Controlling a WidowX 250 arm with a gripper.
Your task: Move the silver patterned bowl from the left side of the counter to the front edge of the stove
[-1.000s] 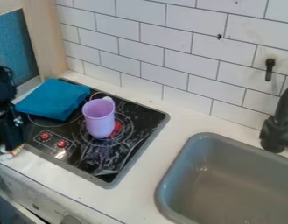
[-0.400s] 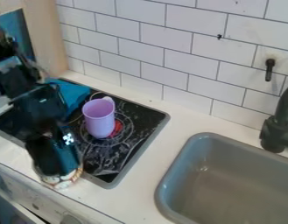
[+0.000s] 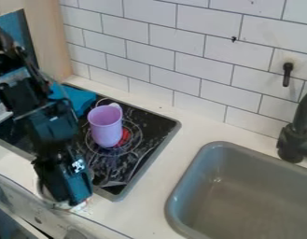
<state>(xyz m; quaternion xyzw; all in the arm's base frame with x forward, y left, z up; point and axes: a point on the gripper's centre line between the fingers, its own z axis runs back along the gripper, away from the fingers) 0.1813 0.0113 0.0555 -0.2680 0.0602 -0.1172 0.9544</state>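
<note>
At the lower left, the black gripper (image 3: 67, 184) hangs over the counter just beyond the stove's front edge. A pale object with coloured patches (image 3: 80, 205) shows at the gripper's lower end, largely hidden behind it; its shape is unclear. Standing upright on the stove's red-marked burner, a purple cup (image 3: 106, 126) has its handle toward the wall, up and right of the gripper and apart from it. A folded blue cloth (image 3: 80, 99) lies at the stove's back left, partly covered by the arm.
The black stove top (image 3: 143, 116) has a raised grey edge. To its right, a grey sink (image 3: 208, 154) is set into the white counter (image 3: 143, 212), with a black faucet (image 3: 296, 142) behind it. A white tiled wall (image 3: 174, 60) runs along the back, and a wooden panel (image 3: 48, 42) stands at left.
From the left edge, the arm has swung right and toward the front, and the patterned object has moved along with the gripper. The cup and cloth have stayed in place.
</note>
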